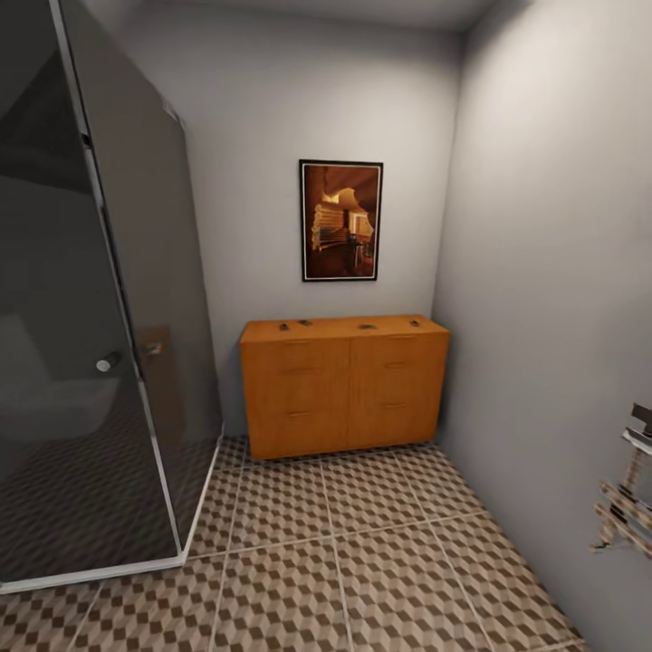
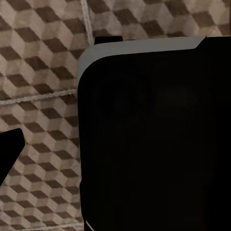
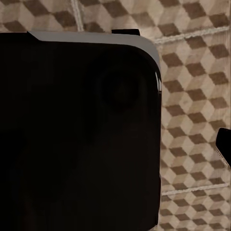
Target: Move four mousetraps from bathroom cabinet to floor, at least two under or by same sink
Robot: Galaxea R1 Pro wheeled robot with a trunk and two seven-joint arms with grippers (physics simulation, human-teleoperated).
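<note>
**Four mousetraps on the cabinet top, pincers unseen**

Two wrist cameras look down past large black rounded bodies with pale grey upper edges, one in the left wrist view [image 2: 154, 139] and one in the right wrist view [image 3: 77, 134]. Whether either pincer is open or closed cannot be told, since no fingertips can be made out. A small dark wedge [image 2: 8, 151] pokes in at the edge of the left wrist view, and a similar dark sliver [image 3: 224, 144] at the edge of the right wrist view; what they belong to is unclear. Beneath both lies the bathroom floor [image 2: 43, 72], tiled in a brown, beige and cream cube pattern with pale grout lines.

From the head view, the same floor [image 1: 362, 561] runs forward to the cabinet [image 1: 344, 389], an orange-brown wooden unit standing against the far wall, in the corner with the right-hand wall. On its flat top lie the mousetraps, small and dim at this range: one towards the left [image 1: 283, 327], one just beside it [image 1: 305, 322], one right of centre [image 1: 367, 327] and one near the right end [image 1: 414, 322]. All four sit apart from one another.

Above the cabinet hangs a dark-framed picture [image 1: 341, 220]. A dark glass shower enclosure [image 1: 100, 317] with a round knob fills the left side. At the right edge a blurred, pale jointed object [image 1: 629, 489] stands against the grey wall.
</note>
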